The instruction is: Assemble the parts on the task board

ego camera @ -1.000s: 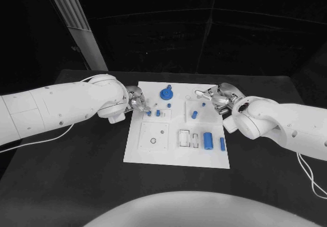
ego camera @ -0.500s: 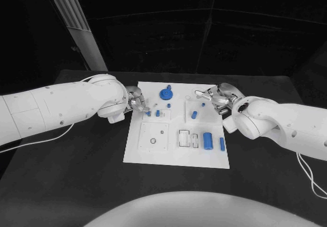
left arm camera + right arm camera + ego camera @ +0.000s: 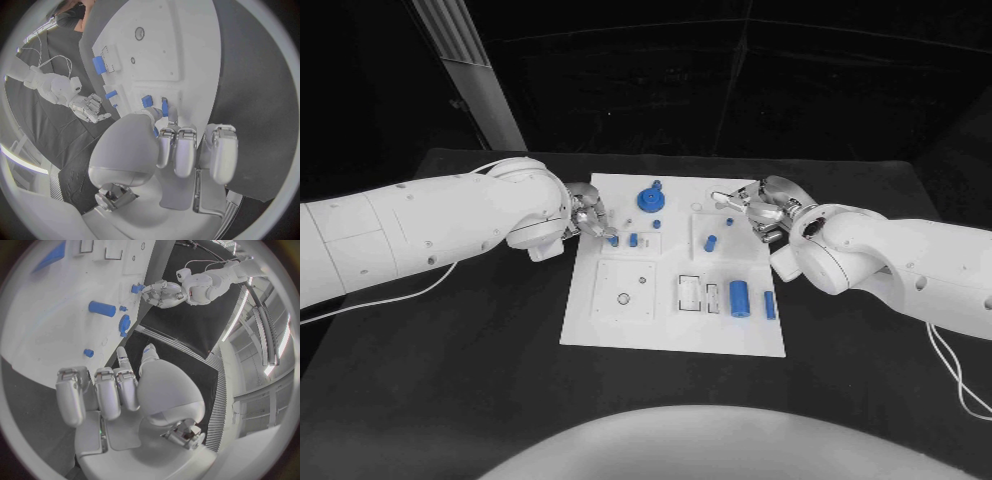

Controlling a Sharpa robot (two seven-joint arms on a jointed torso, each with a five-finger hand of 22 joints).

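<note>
The white task board point(image 3: 668, 325) lies mid-table. My left hand point(image 3: 591, 219) is at the board's upper left edge, fingers curled. Its thumb and a fingertip pinch a small blue peg point(image 3: 615, 240) point(image 3: 165, 106) that stands beside a second peg point(image 3: 633, 239) point(image 3: 147, 100). My right hand point(image 3: 753, 208) point(image 3: 119, 385) hovers at the board's upper right edge with its fingers curled and nothing in them. A blue gear point(image 3: 652, 198) point(image 3: 124, 325) sits at the far end. A short blue cylinder point(image 3: 711, 241) point(image 3: 102, 308) lies close to the right hand. Two larger blue cylinders point(image 3: 740, 296) lie at the near right.
Two empty rectangular slots point(image 3: 689, 292) and a square plate with a small ring hole point(image 3: 623, 298) are on the board's near half. Black table point(image 3: 459, 350) surrounds the board. A pale pillar point(image 3: 466, 70) stands beyond the table's far left corner.
</note>
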